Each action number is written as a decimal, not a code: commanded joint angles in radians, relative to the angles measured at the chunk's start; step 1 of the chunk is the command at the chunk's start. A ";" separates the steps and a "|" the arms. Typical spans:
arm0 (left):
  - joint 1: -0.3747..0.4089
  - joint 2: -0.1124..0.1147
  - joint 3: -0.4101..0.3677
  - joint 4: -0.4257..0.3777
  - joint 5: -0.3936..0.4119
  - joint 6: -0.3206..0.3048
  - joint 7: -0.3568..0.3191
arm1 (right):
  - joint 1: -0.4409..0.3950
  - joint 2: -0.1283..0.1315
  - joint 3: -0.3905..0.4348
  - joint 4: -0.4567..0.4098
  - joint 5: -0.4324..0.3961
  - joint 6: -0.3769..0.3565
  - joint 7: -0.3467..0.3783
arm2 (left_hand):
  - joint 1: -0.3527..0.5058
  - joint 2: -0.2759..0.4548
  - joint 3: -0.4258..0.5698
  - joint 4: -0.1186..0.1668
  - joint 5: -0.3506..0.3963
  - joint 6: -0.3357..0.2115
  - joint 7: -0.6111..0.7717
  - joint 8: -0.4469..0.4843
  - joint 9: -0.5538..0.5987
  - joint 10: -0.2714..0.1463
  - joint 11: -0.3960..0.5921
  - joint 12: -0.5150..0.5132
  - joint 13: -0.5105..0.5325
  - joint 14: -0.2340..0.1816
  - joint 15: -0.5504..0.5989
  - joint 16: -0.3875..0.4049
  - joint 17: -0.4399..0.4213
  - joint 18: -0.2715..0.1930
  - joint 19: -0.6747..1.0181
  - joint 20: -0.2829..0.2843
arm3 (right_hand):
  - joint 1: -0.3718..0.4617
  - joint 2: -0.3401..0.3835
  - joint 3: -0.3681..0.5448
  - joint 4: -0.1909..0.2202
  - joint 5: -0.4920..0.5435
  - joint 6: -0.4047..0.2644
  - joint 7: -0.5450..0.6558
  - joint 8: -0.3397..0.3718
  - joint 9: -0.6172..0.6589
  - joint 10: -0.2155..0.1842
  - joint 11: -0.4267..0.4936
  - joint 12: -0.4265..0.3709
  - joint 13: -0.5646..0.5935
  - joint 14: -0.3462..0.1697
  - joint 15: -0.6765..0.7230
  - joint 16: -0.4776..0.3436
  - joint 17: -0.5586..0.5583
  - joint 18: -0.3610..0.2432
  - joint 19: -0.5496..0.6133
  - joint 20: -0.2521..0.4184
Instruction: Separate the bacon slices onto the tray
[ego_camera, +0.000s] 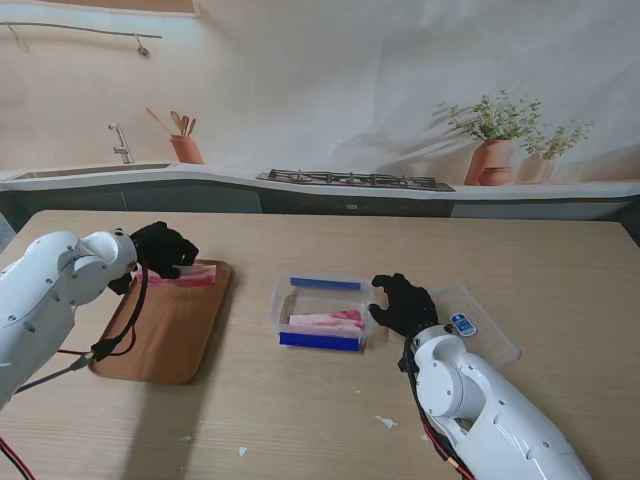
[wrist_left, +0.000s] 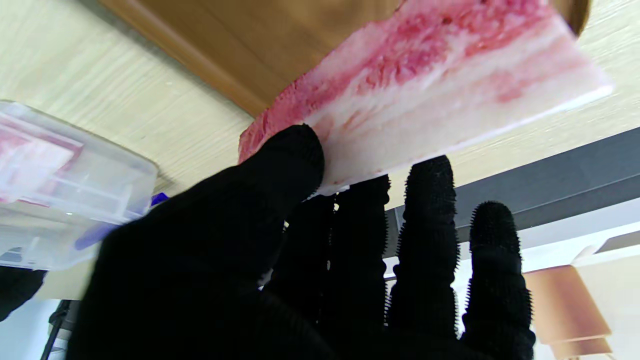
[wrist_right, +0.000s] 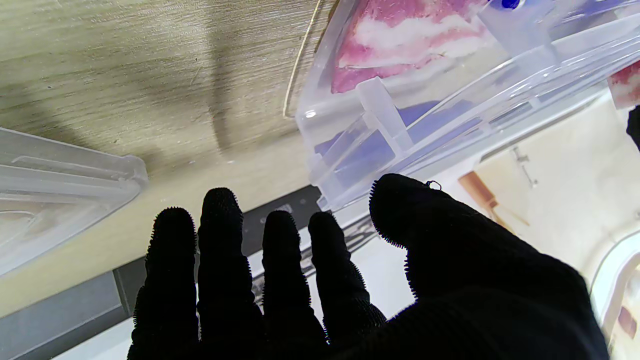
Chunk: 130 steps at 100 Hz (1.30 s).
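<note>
So starting on the left, the wooden tray (ego_camera: 165, 335) sits on the table (ego_camera: 330, 420) and the left hand (ego_camera: 160, 250) is over its far end, thumb and fingers clamped on one bacon slice (ego_camera: 190, 276). The left wrist view shows the thumb (wrist_left: 287, 160) pressed on one face of the slice and the other fingers backing it from the opposite side, so it's a flat pinch near one end, which I'd guess keeps the floppy strip from folding while it gets laid down. Can't tell for sure whether the slice is touching the tray yet or just hovering over it. Moving right, the clear plastic container (ego_camera: 322, 312) with blue clips sits mid-table, and there's more bacon (ego_camera: 326, 321) lying inside, so the job is far from finished imo. The right hand (ego_camera: 402, 303) is right at the container's right end, fingers spread and holding nothing, probably bracing the box so it won't slide when slices get pulled out. The clear lid (ego_camera: 478, 335) lies just past that hand, out of the way.
</note>
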 joint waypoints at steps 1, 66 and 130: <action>-0.013 0.004 0.011 0.028 -0.002 0.012 0.001 | -0.008 -0.009 -0.009 0.009 -0.002 0.004 0.018 | 0.026 -0.014 0.047 0.020 -0.010 -0.021 0.031 0.010 0.004 -0.022 0.012 0.016 -0.005 0.000 -0.001 0.031 -0.015 -0.006 0.037 0.023 | 0.026 -0.012 -0.036 0.013 -0.007 -0.013 0.001 -0.013 0.005 -0.008 0.011 0.002 0.011 0.018 0.004 0.000 -0.006 0.011 0.018 0.004; -0.145 -0.001 0.267 0.222 -0.108 0.087 0.035 | -0.010 -0.009 -0.010 0.006 -0.004 0.011 0.017 | 0.042 0.019 -0.002 0.016 -0.024 -0.052 0.024 -0.008 -0.022 -0.037 -0.006 0.017 -0.047 -0.026 -0.009 0.023 -0.067 -0.029 0.021 0.016 | 0.026 -0.013 -0.035 0.013 -0.007 -0.014 0.001 -0.012 0.004 -0.008 0.009 0.001 0.012 0.019 0.005 0.000 -0.005 0.011 0.017 0.005; -0.210 -0.013 0.435 0.293 -0.117 0.103 0.162 | -0.013 -0.010 -0.005 0.004 -0.001 0.010 0.014 | -0.111 0.105 0.022 0.027 -0.137 0.039 -0.246 -0.246 -0.356 -0.041 0.047 -0.413 -0.168 -0.057 -0.128 -0.119 -0.114 -0.039 0.018 0.008 | 0.024 -0.008 -0.041 0.013 -0.006 -0.014 0.000 -0.013 0.003 -0.008 0.008 0.001 0.009 0.021 0.003 -0.001 -0.009 0.012 0.014 0.005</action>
